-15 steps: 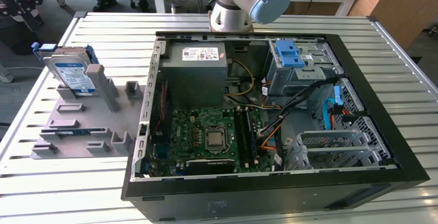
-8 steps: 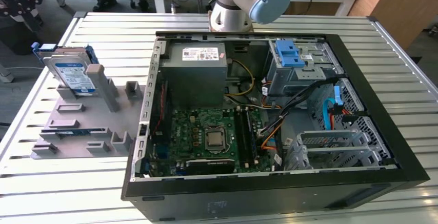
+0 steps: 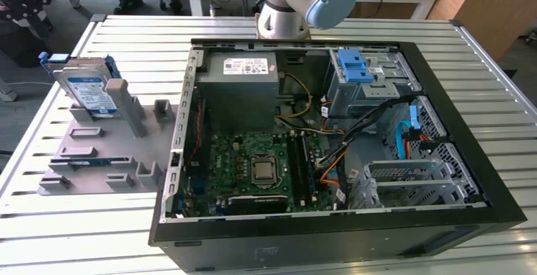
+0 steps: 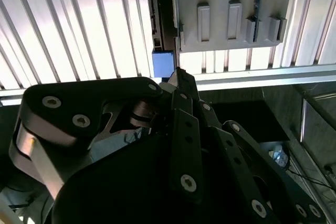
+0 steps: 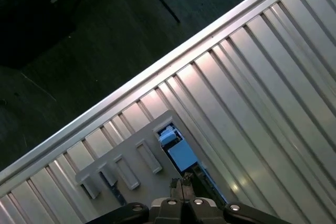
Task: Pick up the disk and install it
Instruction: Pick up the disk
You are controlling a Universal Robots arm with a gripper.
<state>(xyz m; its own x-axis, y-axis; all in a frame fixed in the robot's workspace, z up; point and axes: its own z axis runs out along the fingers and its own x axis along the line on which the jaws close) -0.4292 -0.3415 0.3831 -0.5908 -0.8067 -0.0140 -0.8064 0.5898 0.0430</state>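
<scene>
ok so the hand [image 5: 181, 186] is pinched narrow in both wrist views, fingertips pressed together with nothing between them; it's hanging up over the slatted metal bench [image 5: 273, 77], looking down on the grey holder block [image 5: 131, 169]; the disk [image 5: 182, 156] is parked in that block, standing on its edge, and in the first wrist view its blue bracket end sits just past the fingertips, with the hand not on it; in the exterior view you get the disk's labelled face, white and blue, leaning a bit in the slot at the far corner of the block, blue frame round it; the block lies flat on the bench at the exterior view's left, just beside the open computer case [image 3: 336, 236]; the case is on its side with the power supply [image 3: 238, 92] nearest the block's end, the green motherboard [image 3: 260, 168] below it, and a blue latch piece [image 3: 353, 67] over toward the exterior view's right; the arm [image 3: 293, 4] rises from the bench's far edge, behind the case
</scene>
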